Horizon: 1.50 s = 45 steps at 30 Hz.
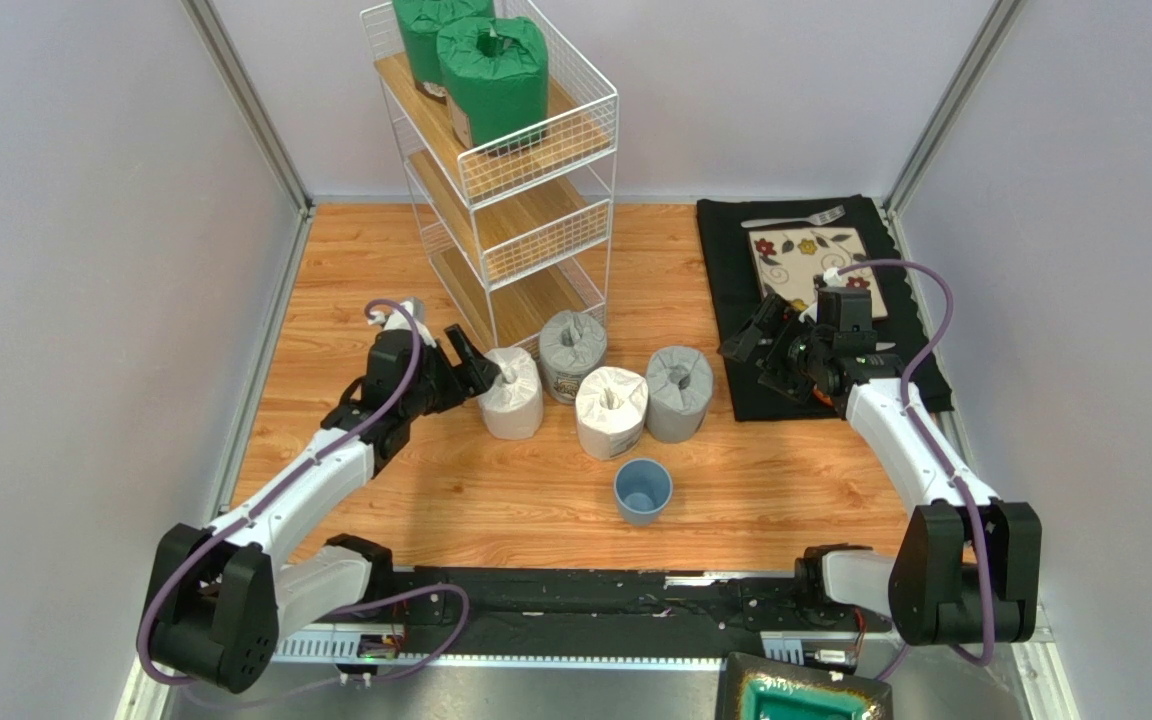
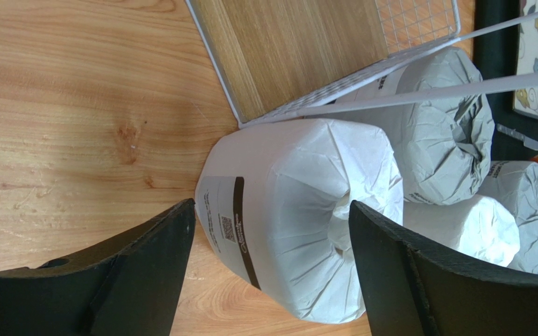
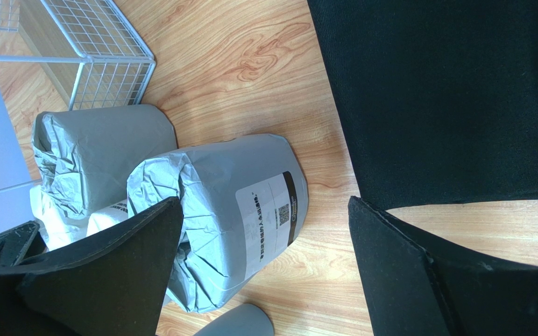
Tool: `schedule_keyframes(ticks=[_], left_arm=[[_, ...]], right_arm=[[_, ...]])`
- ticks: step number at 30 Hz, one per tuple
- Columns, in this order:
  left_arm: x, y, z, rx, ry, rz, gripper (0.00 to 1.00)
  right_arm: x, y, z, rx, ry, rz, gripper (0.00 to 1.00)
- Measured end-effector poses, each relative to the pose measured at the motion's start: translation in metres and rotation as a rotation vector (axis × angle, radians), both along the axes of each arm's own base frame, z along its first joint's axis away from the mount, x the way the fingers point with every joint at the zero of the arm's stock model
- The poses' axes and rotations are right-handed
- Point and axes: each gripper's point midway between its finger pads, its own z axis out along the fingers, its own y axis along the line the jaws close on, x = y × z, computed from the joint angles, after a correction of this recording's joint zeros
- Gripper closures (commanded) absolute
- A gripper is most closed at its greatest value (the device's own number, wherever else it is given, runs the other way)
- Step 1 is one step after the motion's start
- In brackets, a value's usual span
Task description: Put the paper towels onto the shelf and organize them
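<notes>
Overhead, two green rolls (image 1: 492, 68) sit atop the shelf (image 1: 537, 168); white and grey rolls (image 1: 609, 413) crowd its foot, a blue cup (image 1: 642, 489) nearby. Left wrist: the left gripper (image 2: 272, 207) spreads its jaws around a white roll (image 2: 300, 231). Right wrist: the right gripper (image 3: 266, 203) has its jaws released, flanking a grey roll (image 3: 230, 210) beside a black mat (image 3: 447, 91).

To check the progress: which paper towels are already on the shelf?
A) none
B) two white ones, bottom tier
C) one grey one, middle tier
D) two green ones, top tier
D: the green rolls stand on the top tier of the shelf, while the white rolls and the grey rolls are down on the table.
</notes>
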Motion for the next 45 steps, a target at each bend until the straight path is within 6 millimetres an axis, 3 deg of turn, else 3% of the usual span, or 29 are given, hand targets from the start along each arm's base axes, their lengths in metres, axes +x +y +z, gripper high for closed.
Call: schedule_keyframes(ticks=[25, 32, 41, 45], left_arm=[[0.0, -0.009, -0.015, 0.036, 0.047, -0.051, 0.32], [0.0, -0.013, -0.013, 0.023, 0.04, -0.07, 0.41], [-0.002, -0.013, -0.008, 0.022, 0.03, -0.07, 0.42], [-0.002, -0.008, 0.004, 0.024, -0.007, -0.051, 0.43]], right_arm=[[0.0, 0.0, -0.003, 0.0, 0.008, 0.0, 0.09], [-0.001, 0.0, -0.004, 0.0, 0.011, 0.0, 0.09], [-0.001, 0.0, -0.005, 0.0, 0.014, 0.001, 0.09], [-0.001, 0.0, -0.005, 0.001, 0.014, 0.001, 0.09]])
